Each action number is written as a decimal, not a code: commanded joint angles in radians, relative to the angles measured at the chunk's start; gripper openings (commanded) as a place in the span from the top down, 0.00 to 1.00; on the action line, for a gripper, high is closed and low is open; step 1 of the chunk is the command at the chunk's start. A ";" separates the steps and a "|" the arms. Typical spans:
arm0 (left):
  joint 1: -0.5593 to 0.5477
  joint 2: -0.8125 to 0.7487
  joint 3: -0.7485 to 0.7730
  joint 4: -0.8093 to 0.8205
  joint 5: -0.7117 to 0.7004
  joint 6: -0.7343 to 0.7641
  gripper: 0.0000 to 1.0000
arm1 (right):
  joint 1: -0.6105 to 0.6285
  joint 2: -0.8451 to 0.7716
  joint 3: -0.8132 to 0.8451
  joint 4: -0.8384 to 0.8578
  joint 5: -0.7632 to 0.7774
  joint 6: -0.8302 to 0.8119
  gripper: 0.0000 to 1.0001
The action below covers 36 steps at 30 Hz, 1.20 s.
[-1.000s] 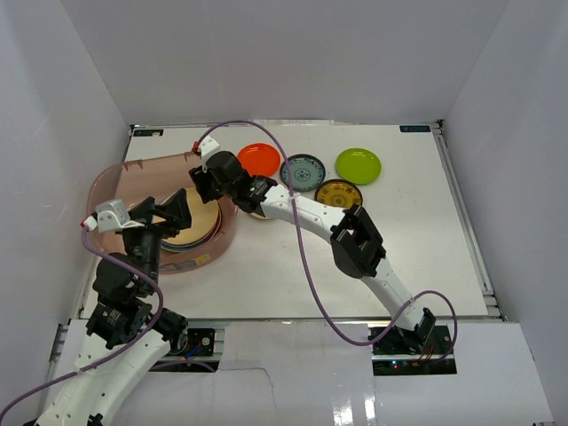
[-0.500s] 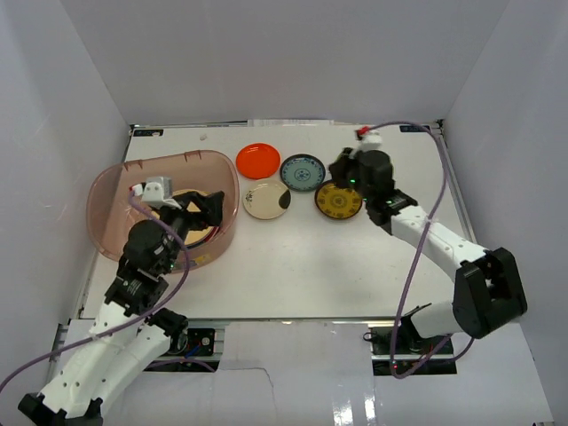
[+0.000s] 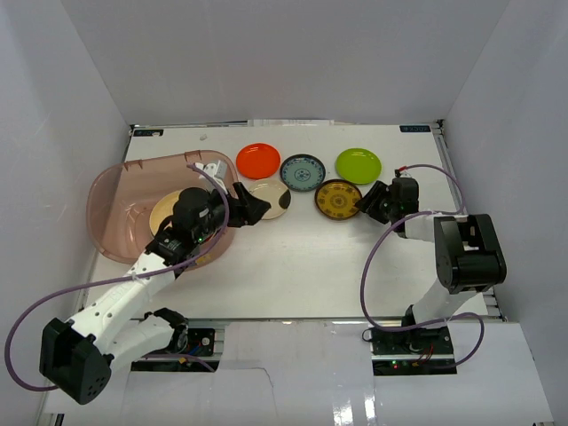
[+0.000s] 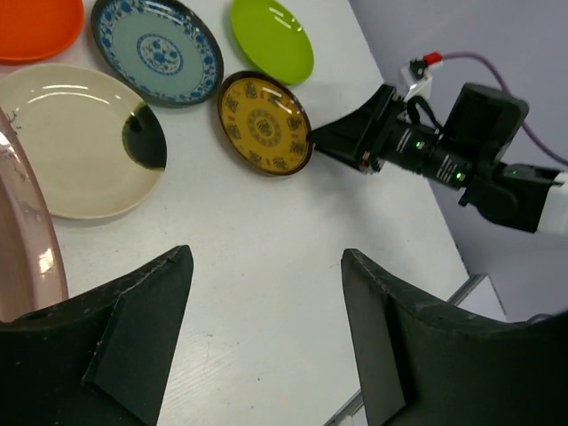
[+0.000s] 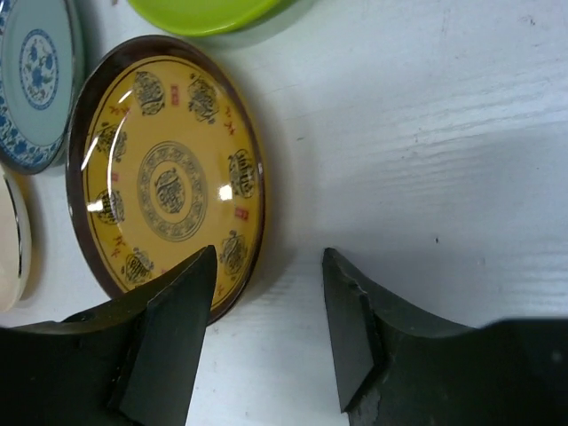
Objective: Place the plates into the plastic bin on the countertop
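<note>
left claw (image 4: 264,342): spread wide, holds nothing; only bare countertop (image 3: 293,266) shows between the fingers. It sits above the right rim of the plastic bin (image 3: 111,191), pointed toward the cream plate (image 3: 266,199).
right claw (image 5: 266,333): spread, pinches nothing. 1 finger overlaps the rim of the yellow-brown plate (image 5: 169,191), the other is over bare white top.
plates on countertop: 5. Back row is orange plate (image 3: 258,161), blue-patterned plate (image 3: 303,171), lime green plate (image 3: 358,165). Cream plate and yellow-brown plate lie just in front of that row.
plates in bin: tan plate (image 3: 167,217) lies on top of other plates, partly under the left arm (image 3: 133,284). Count in the bin: can't tell.
writing: yellow-brown plate has a ring of dark medallions around 1 centre medallion, plus small red marks. They look like characters, not readable. Small dark label (image 3: 414,128) at the countertop's back edge, too small to read.
top view only: bin contents and both arms at full length.
left wrist view only: right claw seen side-on with a green light on its body. The bin is just a pinkish rim at the frame's left edge.
right wrist view only: brown rim and glossy glare on the yellow-brown plate. Slivers of the lime green, blue-patterned and cream plates show at the frame edges.
</note>
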 commanded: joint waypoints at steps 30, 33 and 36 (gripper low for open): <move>-0.174 -0.108 0.235 -0.170 -0.226 0.204 0.02 | 0.323 -0.288 0.270 0.040 -0.118 -0.004 0.92; -0.174 -0.198 0.209 -0.193 -0.362 0.221 0.02 | 0.464 -0.147 0.424 -0.002 -0.089 -0.038 0.92; -0.174 -0.307 0.175 -0.198 -0.524 0.246 0.02 | 0.576 0.022 0.633 -0.052 -0.060 -0.075 0.92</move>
